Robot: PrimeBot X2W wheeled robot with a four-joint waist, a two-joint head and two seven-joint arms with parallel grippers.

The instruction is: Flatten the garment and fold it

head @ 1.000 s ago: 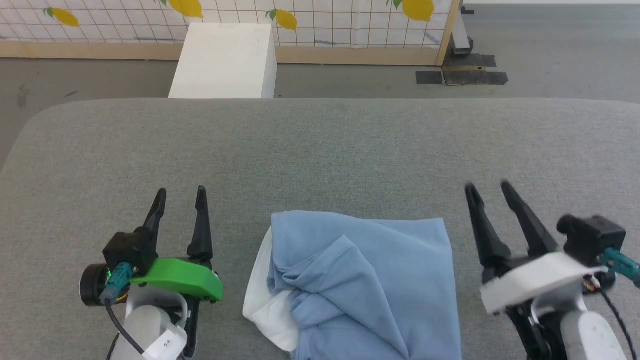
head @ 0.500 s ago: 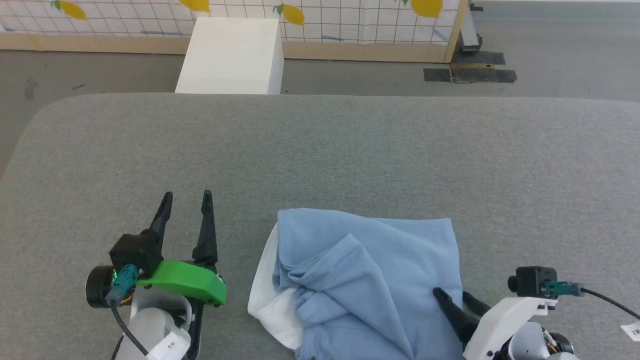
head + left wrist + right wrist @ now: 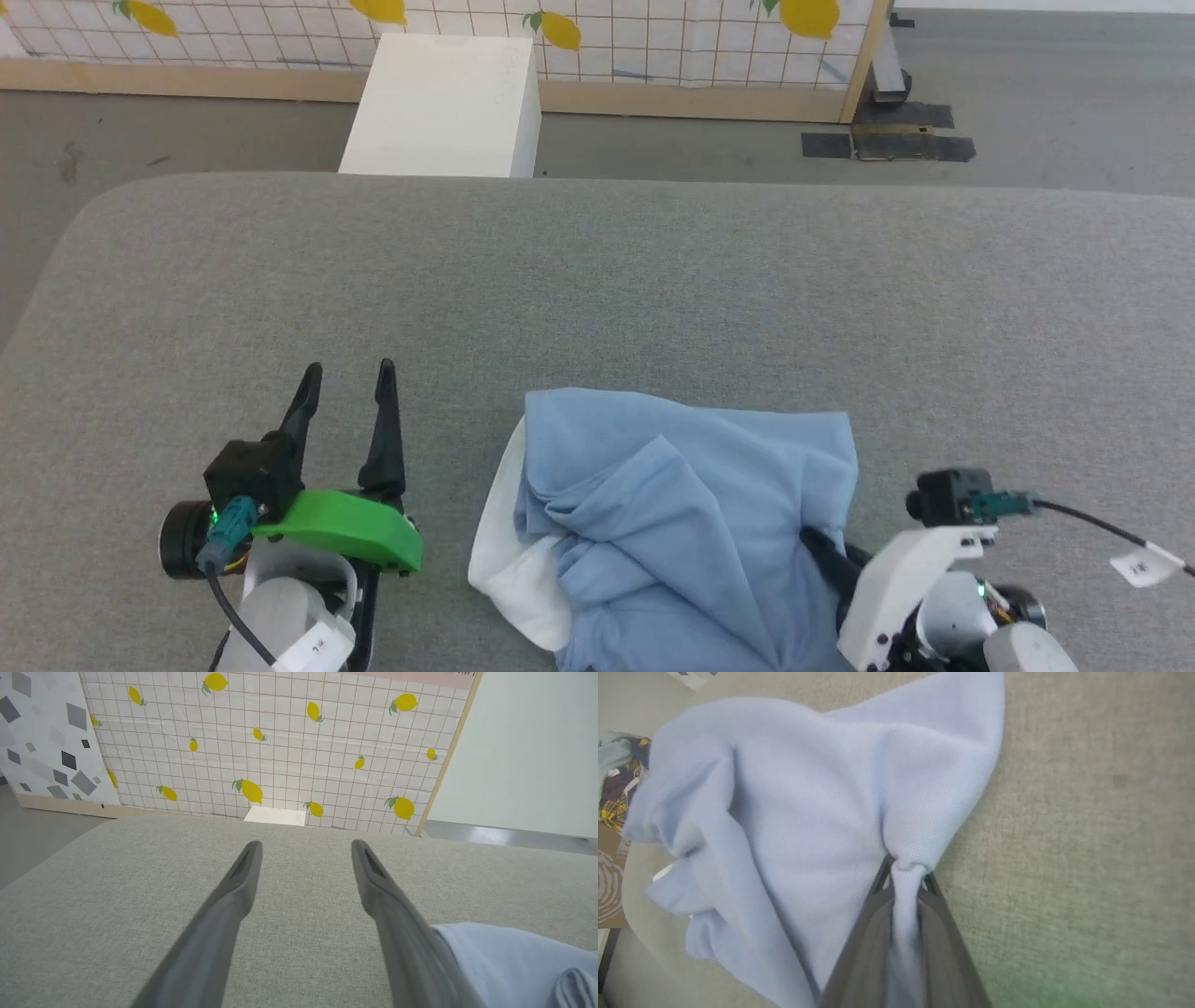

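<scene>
Handling notes, starting from the garment: it is a light blue knit and lies as a rumpled heap at the near edge of the surface, somewhat right of middle. Several layers overlap in diagonal ridges. A white part shows along its left side, and I cannot tell which part of the shirt that is.

Judged properties:
- It looks soft, light and limp, with no stiffness of its own, so it should drape and follow any pull.
- The knit weave looks grippy rather than slick, so slipping from a pinch seems unlikely.
- It is not fragile, though the knit could stretch if tugged hard.

Grasp in hand: the right fingers are pinched narrow on a gathered fold at the heap's right edge, with cloth bunched between the tips. This hold sits partway along an edge rather than on a corner. A single pinch here would probably drag the pile instead of spreading it.

Better holds, as a judgement: opposite corners or a hem, one for each arm, so the cloth can be tensioned flat.

The left fingers stand wide apart and hold nothing. They rest over bare surface just left of the heap, near the white part.

Beyond the far edge of the surface stand a white box and a lemon-print panel.
</scene>
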